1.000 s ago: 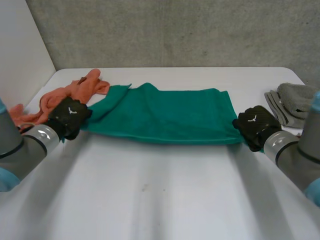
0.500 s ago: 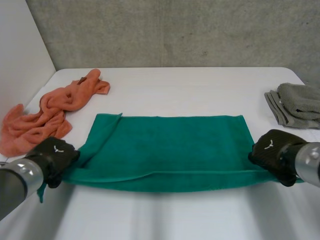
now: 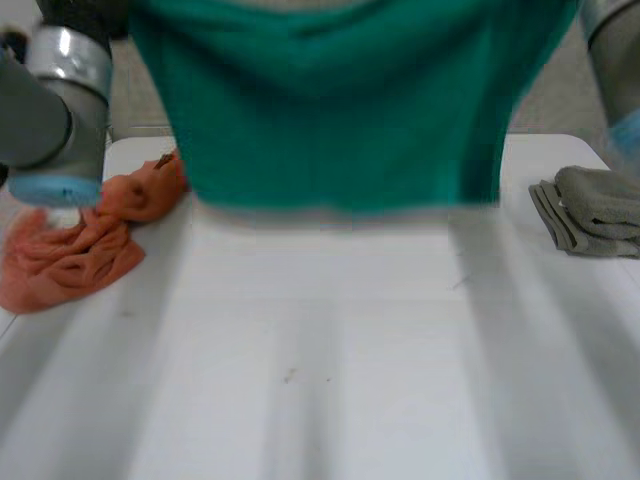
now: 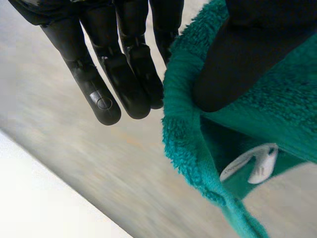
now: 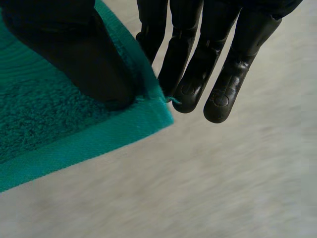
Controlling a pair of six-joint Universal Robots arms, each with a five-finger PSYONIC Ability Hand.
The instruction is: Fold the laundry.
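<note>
Towel (image 3: 340, 110), green, hangs spread in the air btwn both hands, its lower edge above the white table (image 3: 330, 350). L hand (image 4: 129, 64) grips one top corner: thumb (image 4: 247, 54) on one face of the cloth, straight fingers behind; white label (image 4: 252, 166) just below the thumb. R hand (image 5: 198, 59) pinches the opposite top corner the same way, thumb vs fingers. Crumpled orange cloth (image 3: 80, 235) lies on the table under L arm (image 3: 55, 110); folded grey cloth (image 3: 595, 210) lies below R arm (image 3: 615, 50).
</note>
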